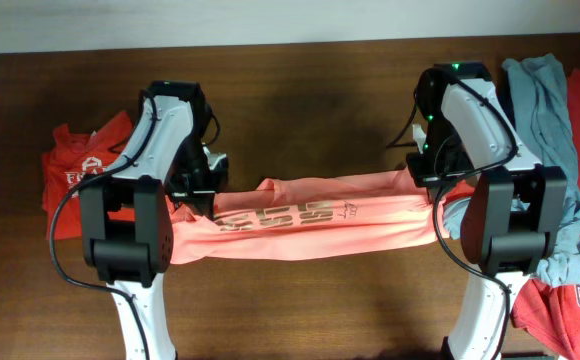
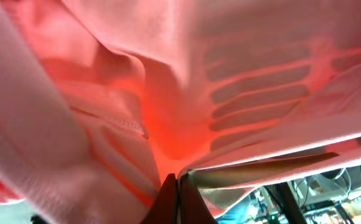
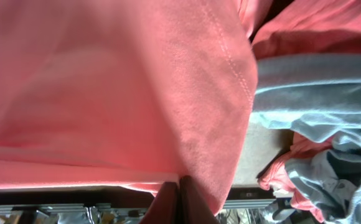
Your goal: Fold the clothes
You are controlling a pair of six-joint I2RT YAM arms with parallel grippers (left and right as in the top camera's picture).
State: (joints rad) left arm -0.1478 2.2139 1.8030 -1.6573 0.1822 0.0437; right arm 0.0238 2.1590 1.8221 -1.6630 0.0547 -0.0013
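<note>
1. Pink shirt (image 1: pixel 310 225): stretched as a long band across the middle of the table (image 1: pixel 310 100). It hangs between the two arms and sags a little at mid-span. It is already gathered lengthwise, so the fold looks partly done. The tension probably serves to pull creases out before the next fold.
2. Lettering (image 1: pixel 290 215): bronze stripes on the upper face, left of centre. From the left wrist they are seen from beneath, with light glowing through the cloth, which suggests this end is raised off the table.
3. Left gripper (image 2: pixel 177 182): jaws pinched tight on a bunch of the pink shirt at its left end. The cloth fans up and away from the fingertips.
4. Right gripper (image 3: pixel 179 183): jaws likewise clamped on the right end, with a stitched hem (image 3: pixel 230 56) running just above them. Holding both ends lets the arms keep the band level.
5. Grey shirt (image 1: pixel 540 100): heaped at the far right, just beside the right arm. The held end hangs near it and could drag it if swung rightward.
6. Red shirt (image 1: pixel 570 300): lies at the near right, partly under the grey shirt.
7. Orange shirt (image 1: pixel 75 170): lies at the left, beyond the left arm. Whether it is folded cannot be told.
</note>
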